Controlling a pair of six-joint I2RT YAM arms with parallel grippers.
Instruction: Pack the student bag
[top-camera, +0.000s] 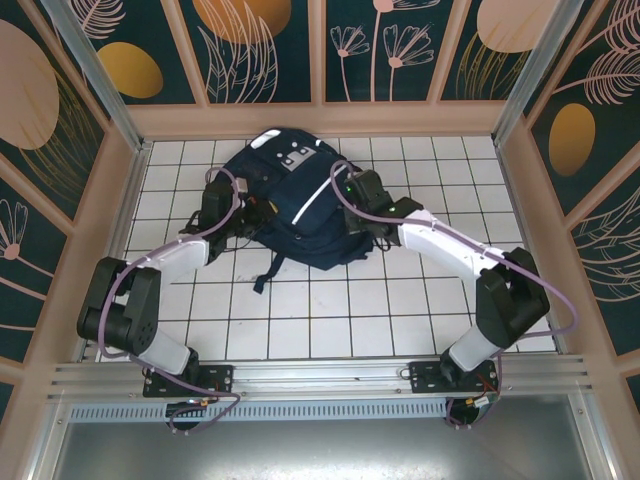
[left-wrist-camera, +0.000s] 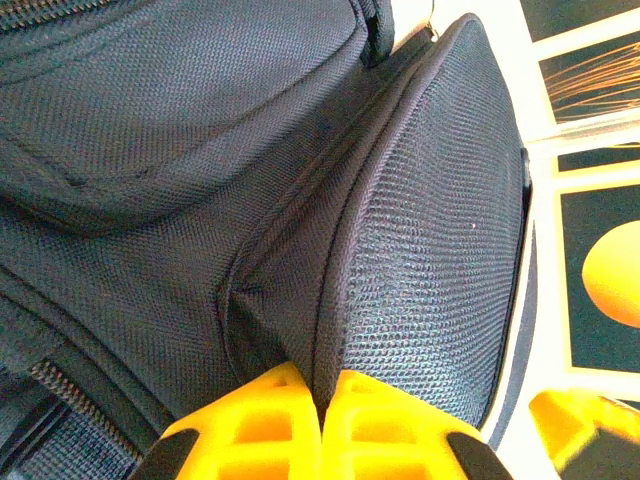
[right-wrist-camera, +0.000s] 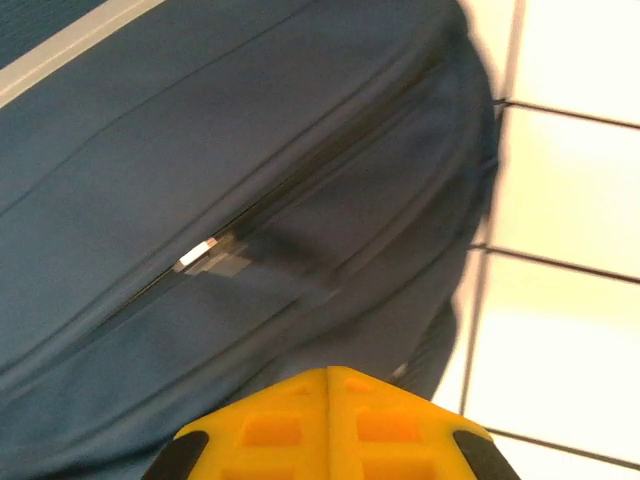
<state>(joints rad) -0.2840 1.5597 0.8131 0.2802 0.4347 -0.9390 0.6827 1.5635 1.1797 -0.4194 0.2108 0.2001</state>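
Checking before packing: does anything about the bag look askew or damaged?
No damage shows. The student bag lies angled across the tiles, one black strap trailing loose toward the arms. The left gripper pinches a fabric fold.

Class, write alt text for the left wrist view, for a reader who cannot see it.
The left hand, its yellow fingers closed together, pinches a raised fold of a dark navy backpack seen close up. A dark wall panel with an orange shape shows at the right edge.
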